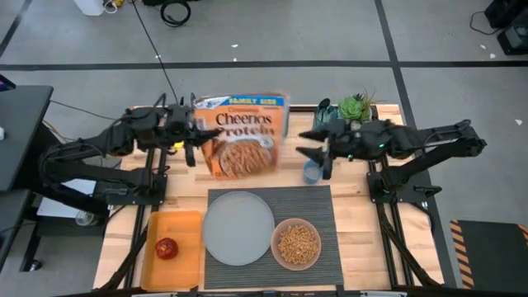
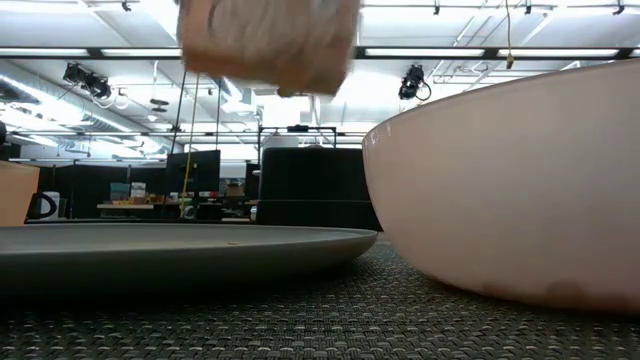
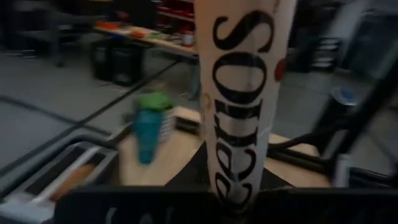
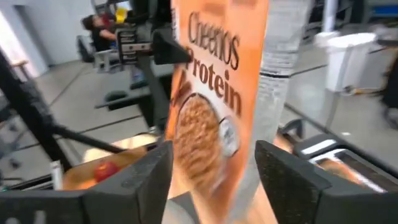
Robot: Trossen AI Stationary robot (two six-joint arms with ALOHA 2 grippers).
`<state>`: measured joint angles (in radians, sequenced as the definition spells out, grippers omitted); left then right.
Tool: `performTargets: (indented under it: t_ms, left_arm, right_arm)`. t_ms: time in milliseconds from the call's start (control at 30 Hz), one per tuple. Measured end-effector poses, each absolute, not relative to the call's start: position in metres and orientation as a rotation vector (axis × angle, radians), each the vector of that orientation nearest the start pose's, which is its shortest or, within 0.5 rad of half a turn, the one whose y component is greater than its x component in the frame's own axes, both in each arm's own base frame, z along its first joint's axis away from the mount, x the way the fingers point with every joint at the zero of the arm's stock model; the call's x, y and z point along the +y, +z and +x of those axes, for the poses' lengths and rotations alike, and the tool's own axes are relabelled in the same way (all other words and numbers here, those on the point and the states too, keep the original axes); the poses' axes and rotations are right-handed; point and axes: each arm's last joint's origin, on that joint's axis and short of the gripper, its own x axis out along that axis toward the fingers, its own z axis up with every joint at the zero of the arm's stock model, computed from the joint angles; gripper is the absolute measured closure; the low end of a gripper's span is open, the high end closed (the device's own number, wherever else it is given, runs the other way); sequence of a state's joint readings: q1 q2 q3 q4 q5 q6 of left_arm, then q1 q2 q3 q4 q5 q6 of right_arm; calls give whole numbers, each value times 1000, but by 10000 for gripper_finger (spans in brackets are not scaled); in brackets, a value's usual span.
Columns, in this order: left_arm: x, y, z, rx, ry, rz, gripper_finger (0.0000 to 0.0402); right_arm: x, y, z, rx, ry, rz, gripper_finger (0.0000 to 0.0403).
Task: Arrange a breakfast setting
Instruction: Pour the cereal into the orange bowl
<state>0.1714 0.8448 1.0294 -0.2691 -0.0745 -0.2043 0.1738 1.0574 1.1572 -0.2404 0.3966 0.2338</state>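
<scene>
Cereal [image 1: 298, 242] is sitting in the pink bowl [image 1: 296, 258] on the mat [image 1: 322, 206], suggesting pouring is finishing; left gripper [image 1: 191, 142] is clamping the cereal box [image 1: 241, 136], right gripper [image 1: 318, 150] is waiting spread beside it; setting the box down is seemingly following.

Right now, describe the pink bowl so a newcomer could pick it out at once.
Start at the dark ribbed mat in the middle of the wooden table's near half. Two round dishes sit side by side on it: the pale blue-grey plate and, on its right, the pink bowl. The bowl is the smaller one, and the only one filled with brown cereal.
</scene>
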Motion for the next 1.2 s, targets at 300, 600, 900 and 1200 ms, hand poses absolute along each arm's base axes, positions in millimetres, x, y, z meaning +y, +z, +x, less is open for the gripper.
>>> performTargets:
  t_ms: [300, 600, 900, 1200]
  left_arm:
    - [36, 379, 116, 57, 518, -190, 393]
    - [34, 326, 82, 38, 725, -262, 393]
    - [42, 282, 76, 88, 1137, -186, 393]
    - [47, 246, 80, 134, 1397, -131, 393]
  right_arm:
    - [19, 403, 195, 175, -396, 147, 131]
    - [19, 400, 197, 197, -409, 144, 132]
    - [19, 400, 197, 196, -409, 145, 133]
    - [19, 400, 197, 189, -412, 172, 133]
